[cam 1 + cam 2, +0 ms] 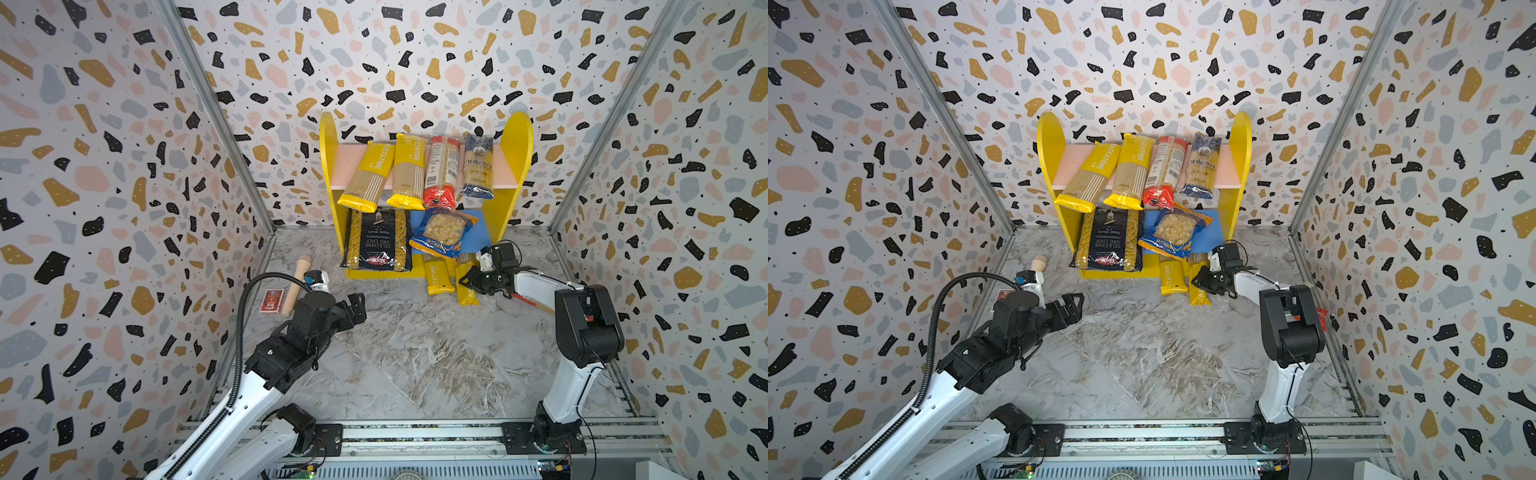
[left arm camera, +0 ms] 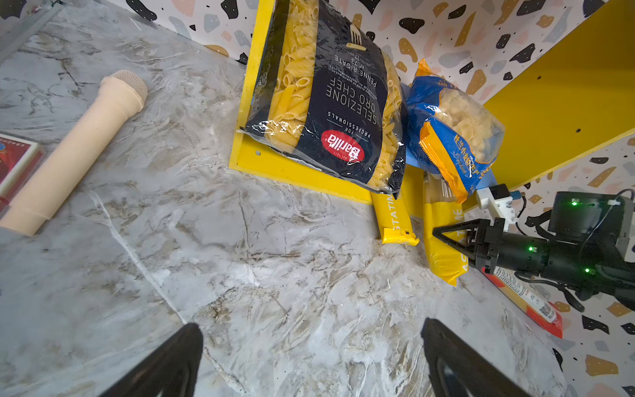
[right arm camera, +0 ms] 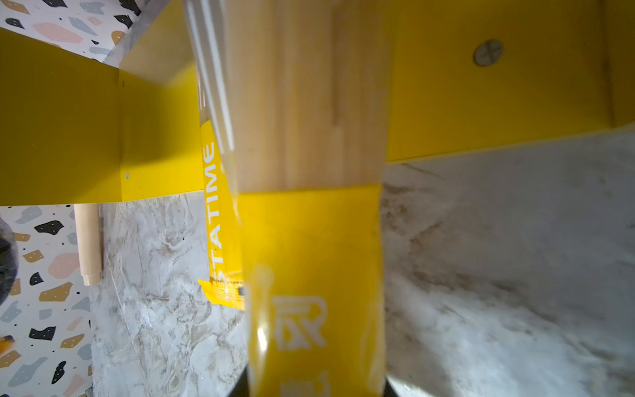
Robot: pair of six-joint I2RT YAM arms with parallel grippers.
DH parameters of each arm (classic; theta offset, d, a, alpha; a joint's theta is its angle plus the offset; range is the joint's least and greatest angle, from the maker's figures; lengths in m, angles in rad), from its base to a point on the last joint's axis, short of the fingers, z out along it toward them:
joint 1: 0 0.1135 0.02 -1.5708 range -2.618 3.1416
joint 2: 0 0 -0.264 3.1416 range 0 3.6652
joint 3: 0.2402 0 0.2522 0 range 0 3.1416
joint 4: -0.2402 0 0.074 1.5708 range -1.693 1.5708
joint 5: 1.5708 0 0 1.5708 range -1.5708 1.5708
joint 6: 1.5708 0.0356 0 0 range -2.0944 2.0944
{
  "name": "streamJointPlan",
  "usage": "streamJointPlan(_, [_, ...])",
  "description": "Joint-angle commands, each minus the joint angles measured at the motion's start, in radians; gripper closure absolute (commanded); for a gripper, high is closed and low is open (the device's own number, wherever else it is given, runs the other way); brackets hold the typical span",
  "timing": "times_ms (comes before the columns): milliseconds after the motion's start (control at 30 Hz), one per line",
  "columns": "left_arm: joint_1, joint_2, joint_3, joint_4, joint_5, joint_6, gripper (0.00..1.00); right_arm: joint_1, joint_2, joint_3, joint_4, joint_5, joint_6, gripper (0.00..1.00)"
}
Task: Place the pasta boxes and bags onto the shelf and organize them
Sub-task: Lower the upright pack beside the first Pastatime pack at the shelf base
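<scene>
The right gripper clenches one yellow PASTATIME pack — its far end meets the shelf front beyond the fingertips; the left gripper hangs released, fingers spread above the tabletop.

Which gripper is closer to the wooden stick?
Left. The left gripper hangs open near the wooden stick; the right gripper is far across, shut on a yellow PASTATIME pack.

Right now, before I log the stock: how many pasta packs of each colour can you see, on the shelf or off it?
Yellow packs: 4
Red-ended packs: 2
Dark-blue pack: 1
Black bag: 1
Blue-orange bag: 1
Total: 9
</scene>
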Motion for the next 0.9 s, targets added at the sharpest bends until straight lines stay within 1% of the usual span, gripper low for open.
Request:
streamJointPlan(0, [0.005, 0.014, 0.046, 0.055, -0.013, 0.039, 0.0, -0.014, 0.007, 0.124, 0.16, -0.036, -0.01, 1.0])
streamJointPlan(333, [0.005, 0.028, 0.063, 0.051, -0.017, 0.054, 0.0, -0.024, 0.077, 0.129, 0.322, -0.12, 0.097, 1.0])
streamJointPlan(467, [0.005, 0.022, 0.071, 0.041, -0.023, 0.057, 0.0, -0.035, 0.096, 0.119, 0.382, -0.203, 0.18, 1.0])
streamJointPlan(667, [0.005, 0.017, 0.079, 0.027, -0.024, 0.062, 0.0, -0.039, 0.065, 0.083, 0.417, -0.202, 0.225, 1.0])
streamJointPlan(867, [0.005, 0.002, 0.085, 0.023, -0.023, 0.056, 0.0, -0.042, 0.074, 0.07, 0.538, -0.24, 0.328, 1.0])
